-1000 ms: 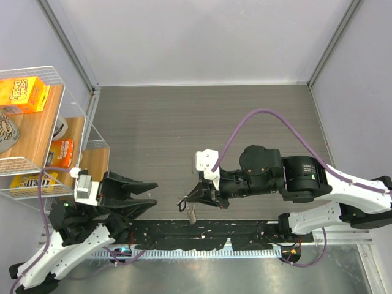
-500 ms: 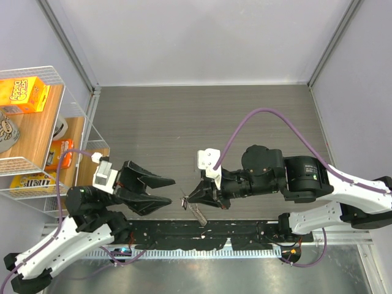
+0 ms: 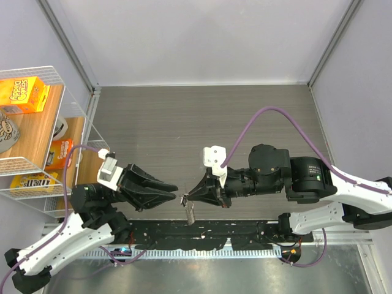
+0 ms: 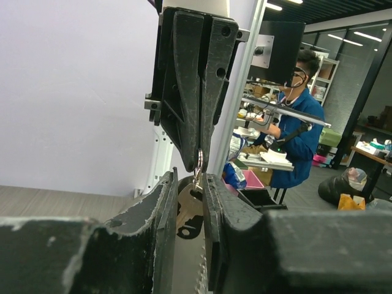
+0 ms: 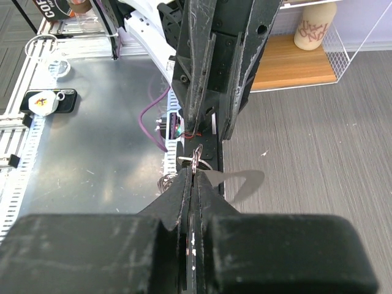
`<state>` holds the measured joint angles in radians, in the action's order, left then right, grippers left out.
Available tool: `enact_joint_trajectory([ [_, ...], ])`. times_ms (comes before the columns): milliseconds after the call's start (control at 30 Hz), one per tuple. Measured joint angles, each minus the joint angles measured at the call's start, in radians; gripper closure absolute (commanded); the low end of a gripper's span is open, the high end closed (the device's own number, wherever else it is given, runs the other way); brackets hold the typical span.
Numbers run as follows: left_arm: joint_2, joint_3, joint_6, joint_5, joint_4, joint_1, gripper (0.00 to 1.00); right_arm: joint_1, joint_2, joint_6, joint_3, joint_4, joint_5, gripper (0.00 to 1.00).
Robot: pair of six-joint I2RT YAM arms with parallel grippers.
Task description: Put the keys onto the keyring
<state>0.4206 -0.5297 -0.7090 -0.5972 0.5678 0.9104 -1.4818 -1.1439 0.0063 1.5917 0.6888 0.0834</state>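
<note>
Seen from above, two black-and-white robot arms reach toward each other over the near edge of a dark wood-grain worktop (image 3: 202, 116), fingertips almost meeting. The left hand (image 3: 176, 192) comes in from the left and the right hand (image 3: 185, 197) from the right, both raised off the surface.

The right hand's fingers are pressed together, pinching a small silver keyring (image 5: 196, 157) at their very tips. In the right wrist view the ring stands up just past the closed fingertips, with the left hand's fingers directly behind it.

In the left wrist view a silver key (image 4: 188, 211) hangs below the ring, just beyond the left hand's two fingers, seen through the gap between them. Those fingers stand only slightly apart, their tips just short of the key. The right hand hangs straight ahead in that view, its tips coming down onto the ring.

From above, a thin glittery metal piece dangles beneath the spot where the two hands meet, over the front edge of the worktop.

At the far left stands a white wire shelf (image 3: 73, 86) with wooden boards, holding an orange box (image 3: 21, 93) and other packets.
</note>
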Motion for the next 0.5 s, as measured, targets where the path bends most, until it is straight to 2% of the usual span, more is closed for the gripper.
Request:
enact_joint_trajectory([
  [500, 0.073, 0.003, -0.051, -0.021, 0.076, 0.000, 0.70, 0.000, 0.008, -0.027, -0.008, -0.031, -0.012, 0.95],
])
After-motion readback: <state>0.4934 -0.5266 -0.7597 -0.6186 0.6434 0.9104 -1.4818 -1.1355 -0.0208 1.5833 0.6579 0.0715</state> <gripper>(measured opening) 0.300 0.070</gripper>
